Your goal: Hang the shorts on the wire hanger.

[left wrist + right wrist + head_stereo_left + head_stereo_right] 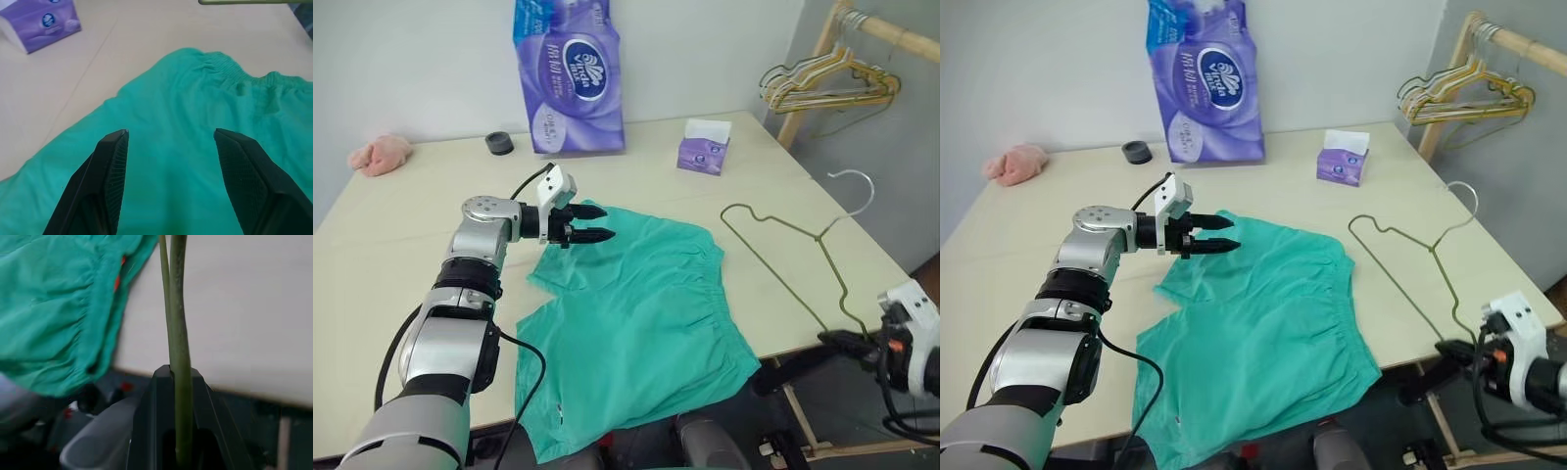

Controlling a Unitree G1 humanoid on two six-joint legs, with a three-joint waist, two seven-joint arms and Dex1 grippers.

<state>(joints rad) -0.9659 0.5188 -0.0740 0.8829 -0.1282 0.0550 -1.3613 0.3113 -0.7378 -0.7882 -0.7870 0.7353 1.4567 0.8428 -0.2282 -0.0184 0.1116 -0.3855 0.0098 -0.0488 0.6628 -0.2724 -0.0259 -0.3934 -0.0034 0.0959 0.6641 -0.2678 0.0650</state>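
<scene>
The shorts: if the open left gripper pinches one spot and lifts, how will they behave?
The shorts will probably droop from the left gripper: thin fabric lies rumpled, one leg already hanging over the table edge. Likely light. The gathered waistband may bunch.

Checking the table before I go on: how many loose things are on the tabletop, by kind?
Shorts: 1
Wire hanger, held at one end by the right gripper: 1
Toilet paper pack: 1
Tissue box: 1
Pink cloth lump: 1
Small black round thing: 1
Total: 6
The left gripper hangs open over the shorts.
</scene>
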